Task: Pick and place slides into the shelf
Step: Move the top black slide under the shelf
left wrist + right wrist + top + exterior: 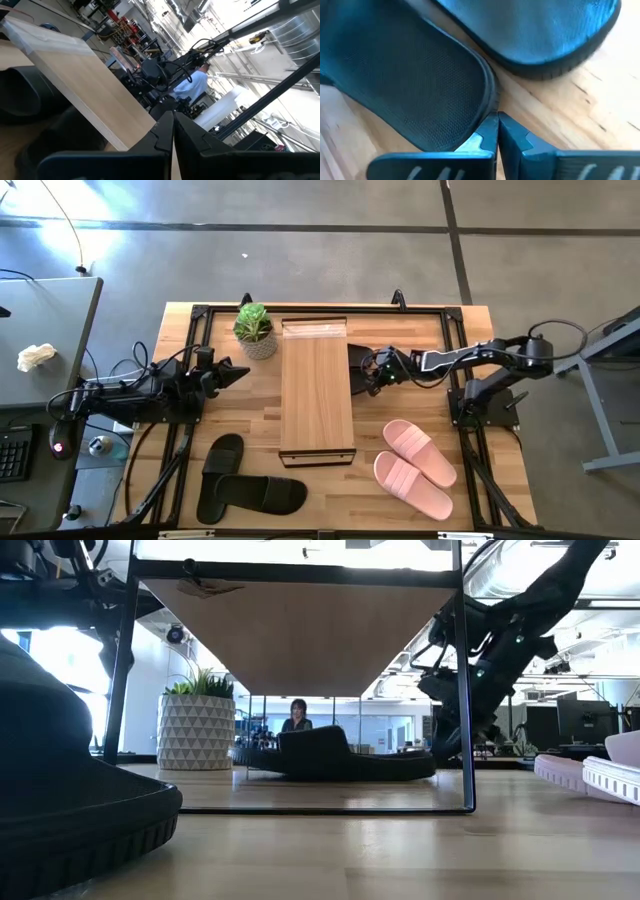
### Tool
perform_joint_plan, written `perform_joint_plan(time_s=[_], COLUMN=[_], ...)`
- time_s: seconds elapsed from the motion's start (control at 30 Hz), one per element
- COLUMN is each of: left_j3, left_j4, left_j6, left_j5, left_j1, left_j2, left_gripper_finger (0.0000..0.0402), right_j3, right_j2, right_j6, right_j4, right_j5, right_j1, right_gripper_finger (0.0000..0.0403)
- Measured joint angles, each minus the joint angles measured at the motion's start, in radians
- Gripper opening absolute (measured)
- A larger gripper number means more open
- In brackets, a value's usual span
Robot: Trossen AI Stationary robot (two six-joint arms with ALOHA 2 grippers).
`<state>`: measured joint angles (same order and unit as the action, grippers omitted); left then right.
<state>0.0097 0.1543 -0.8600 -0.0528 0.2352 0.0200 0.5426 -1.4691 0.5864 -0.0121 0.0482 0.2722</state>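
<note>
The light-wood shelf (316, 390) stands mid-table. Two black slides (358, 360) lie under its far right side, seen in the low view on the table beneath the plank (330, 755). In the right wrist view one black slide (410, 85) lies right before the fingers and a second (545, 30) beyond it. My right gripper (364, 372) (497, 130) is shut at the nearer slide's edge. Two more black slides (245, 485) lie near-left and two pink slides (415, 468) near-right, soles down. My left gripper (240, 372) (173, 131) waits shut, left of the shelf. My right gripper has its shut fingertips (487, 131) against the rounded end rim of the nearer black slide's sole (489, 102). It comes from the table's right side, slanting down. The slide lies flat on the table, partly under the shelf.
A potted plant (254, 330) stands at the shelf's far left corner. A black frame (470, 315) runs around the table's edges. A grey desk (50, 340) stands left of the table. A person (297, 715) sits in the room beyond.
</note>
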Motion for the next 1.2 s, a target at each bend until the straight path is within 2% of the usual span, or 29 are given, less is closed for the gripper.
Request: perform_joint_plan(time_s=[0.1,0.23,0.47,0.57,0.73,0.9,1.0,1.2], left_j3=[0.000,0.000,0.000,0.000,0.000,0.000,0.000,0.000], left_j4=[0.000,0.000,0.000,0.000,0.000,0.000,0.000,0.000], left_j6=[0.000,0.000,0.000,-0.001,-0.001,-0.001,-0.001,-0.010], left_j5=[0.000,-0.003,-0.004,-0.012,-0.016,-0.016,-0.019,-0.019], left_j1=[0.000,0.000,0.000,0.000,0.000,0.000,0.000,0.000], left_j2=[0.000,0.000,0.000,0.000,0.000,0.000,0.000,0.000], left_gripper_finger=[0.0003,0.0003,0.0003,0.0003,0.0003,0.0003,0.0003,0.0003], right_j3=[0.000,0.000,0.000,0.000,0.000,0.000,0.000,0.000], right_j2=[-0.003,0.017,0.148,0.173,0.132,0.086,0.055,-0.007], right_j6=[0.006,0.017,0.113,0.156,0.147,0.139,0.139,0.167], right_j4=[-0.030,0.019,0.200,0.213,0.151,0.038,0.002,-0.036], right_j5=[0.004,0.034,0.210,0.265,0.206,0.089,0.047,0.045], right_j1=[0.001,0.000,0.005,0.035,0.127,0.212,0.224,0.202], right_gripper_finger=[0.0000,0.0000,0.0000,0.0000,0.0000,0.0000,0.0000,0.0000])
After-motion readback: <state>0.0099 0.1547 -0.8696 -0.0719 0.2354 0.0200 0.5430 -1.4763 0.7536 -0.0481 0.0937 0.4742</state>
